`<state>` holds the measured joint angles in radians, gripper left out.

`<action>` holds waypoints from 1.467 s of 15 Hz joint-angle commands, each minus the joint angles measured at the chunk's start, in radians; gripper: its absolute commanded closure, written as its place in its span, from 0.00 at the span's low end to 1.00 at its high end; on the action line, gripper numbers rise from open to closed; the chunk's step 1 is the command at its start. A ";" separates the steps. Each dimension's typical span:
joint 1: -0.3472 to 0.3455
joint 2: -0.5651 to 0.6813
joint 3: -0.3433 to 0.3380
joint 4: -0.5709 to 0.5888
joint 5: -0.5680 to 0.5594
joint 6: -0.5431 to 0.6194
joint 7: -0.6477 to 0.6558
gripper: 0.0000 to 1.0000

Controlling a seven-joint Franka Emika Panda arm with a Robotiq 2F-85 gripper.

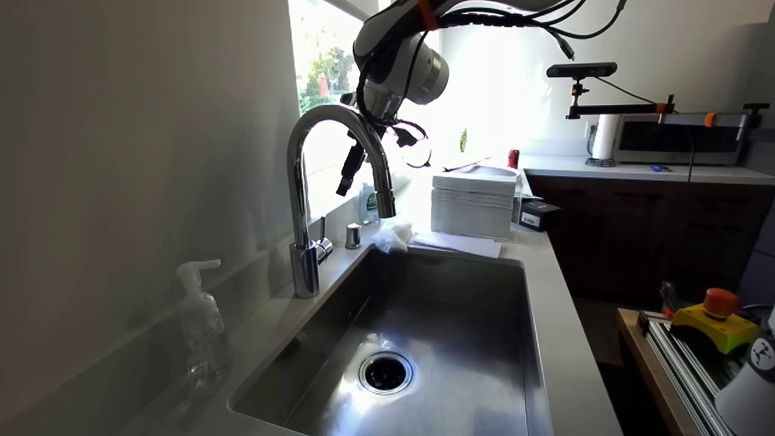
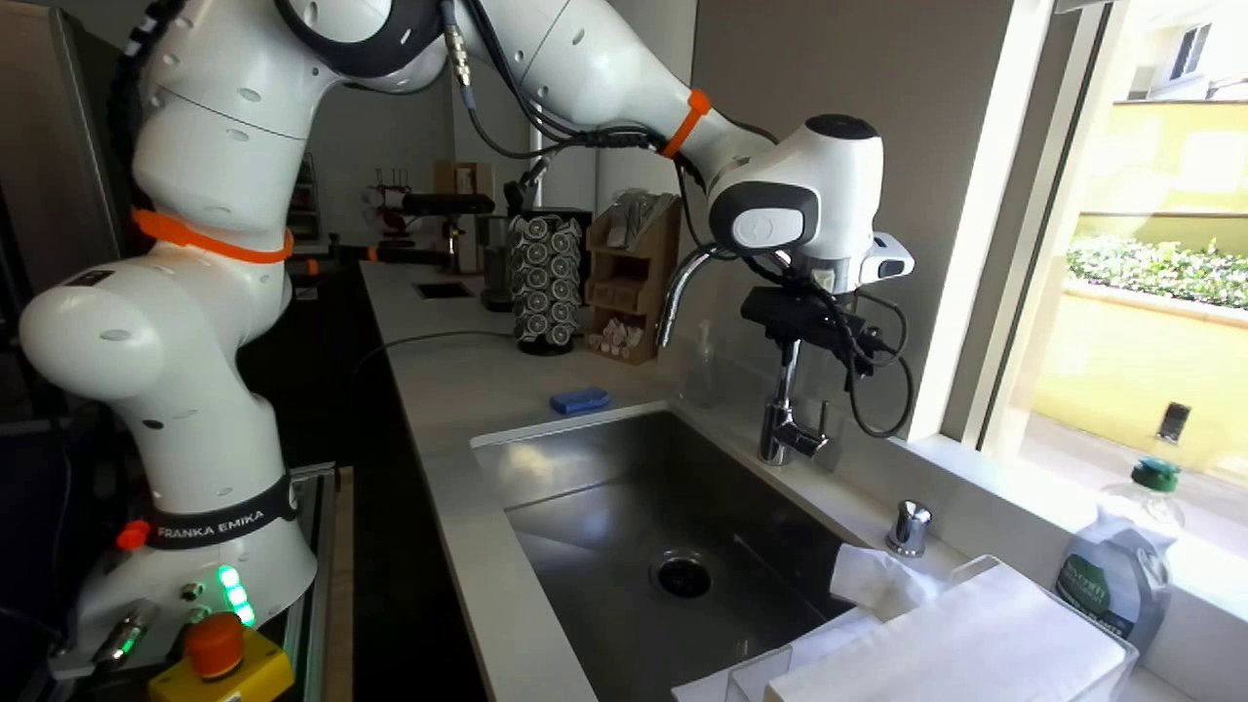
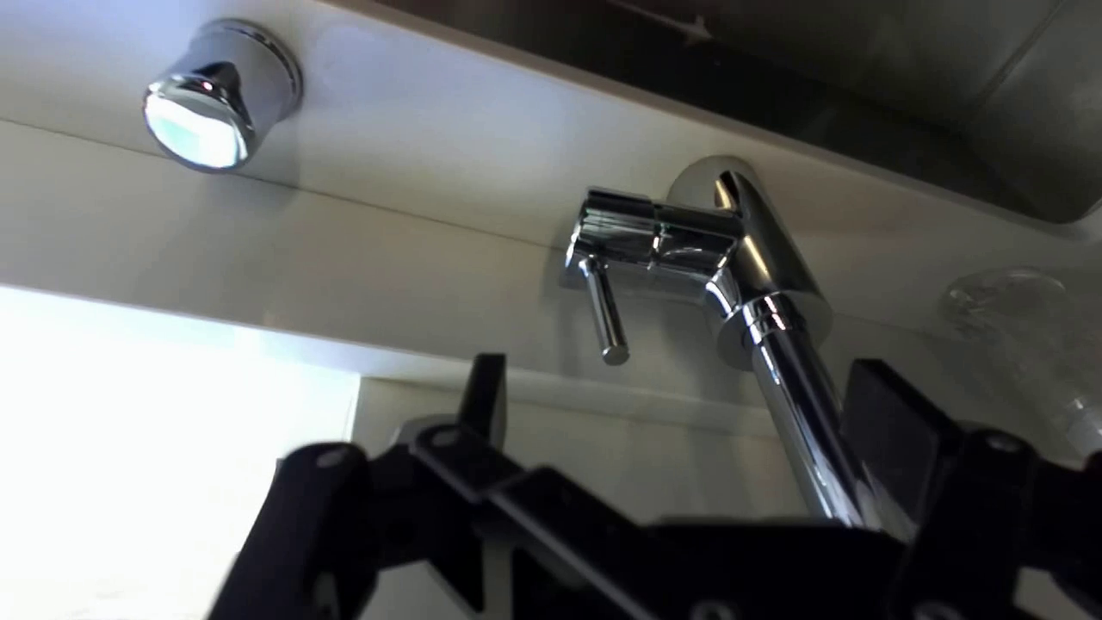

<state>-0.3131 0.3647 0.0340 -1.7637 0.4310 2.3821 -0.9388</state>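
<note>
My gripper [image 3: 680, 387] is open in the wrist view, its two black fingers wide apart with nothing held. The chrome faucet [image 3: 766, 250] shows its neck running down the picture close by the right finger; I cannot tell whether they touch. The faucet's small lever [image 3: 607, 310] points toward the space between the fingers. In an exterior view the gripper [image 1: 351, 169] hangs behind the curved faucet neck [image 1: 295, 188], on the window side. In an exterior view the faucet [image 2: 777, 429] stands below the wrist, and the fingers are hidden there.
The steel sink [image 1: 460, 363] lies beside the faucet. A chrome cap [image 3: 224, 95] and a clear soap dispenser [image 1: 203, 327] flank it. A white paper stack [image 1: 475, 203], a dish soap bottle [image 2: 1111, 575], a blue sponge [image 2: 580, 400] and a pod rack [image 2: 546, 283] stand around.
</note>
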 commanded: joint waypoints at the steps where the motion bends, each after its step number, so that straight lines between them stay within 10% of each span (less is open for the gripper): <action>1: 0.027 -0.093 -0.045 -0.094 -0.067 -0.002 0.068 0.00; 22: 0.090 -0.438 -0.203 -0.386 -0.180 -0.002 0.073 0.00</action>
<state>-0.2556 -0.0723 -0.1377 -2.1509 0.2566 2.3821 -0.8709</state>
